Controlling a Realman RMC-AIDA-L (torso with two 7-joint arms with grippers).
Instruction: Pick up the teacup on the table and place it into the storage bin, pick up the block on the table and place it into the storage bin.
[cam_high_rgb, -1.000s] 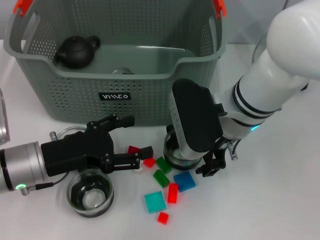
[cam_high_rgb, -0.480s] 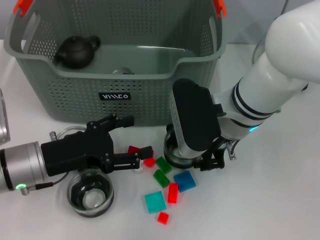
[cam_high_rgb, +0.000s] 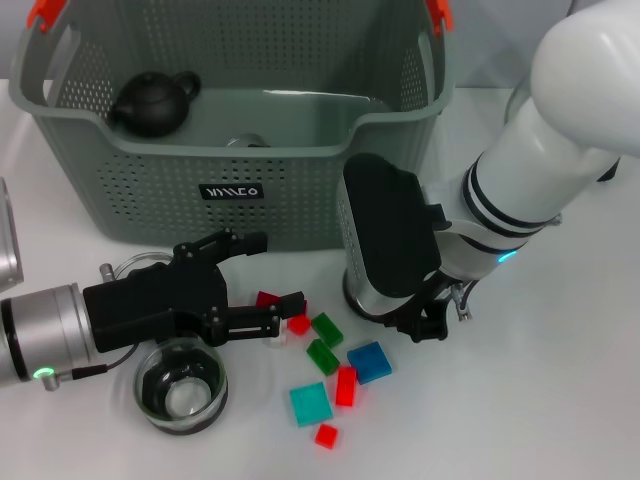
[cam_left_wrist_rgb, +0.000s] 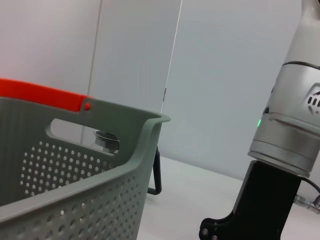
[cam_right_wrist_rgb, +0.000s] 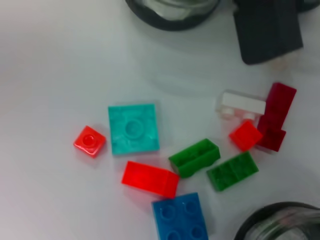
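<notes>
The grey storage bin (cam_high_rgb: 330, 190) stands at the back, and its wall (cam_left_wrist_rgb: 75, 200) fills the left part of the left wrist view. My right gripper (cam_high_rgb: 420, 322) hangs just in front of the bin's right corner, shut on a glass teacup (cam_high_rgb: 358, 298) that the wrist block mostly hides; its rim (cam_right_wrist_rgb: 285, 222) shows in the right wrist view. A second glass teacup (cam_high_rgb: 180, 385) sits near the front left. Loose blocks lie between the arms: dark red (cam_high_rgb: 267, 298), green (cam_high_rgb: 327, 329), blue (cam_high_rgb: 369, 362), teal (cam_high_rgb: 309, 404). My left gripper (cam_high_rgb: 283, 270) lies open beside the dark red block.
A black teapot (cam_high_rgb: 152, 102) sits inside the bin at its back left. Orange clips (cam_high_rgb: 45, 12) mark the bin's handles. Another glass rim (cam_high_rgb: 130, 266) peeks out behind the left gripper. More red blocks (cam_right_wrist_rgb: 150, 178) and a white one (cam_right_wrist_rgb: 242, 104) lie in the pile.
The right gripper has closed on the teacup, which now sits more hidden behind the wrist. The left arm has not moved.
</notes>
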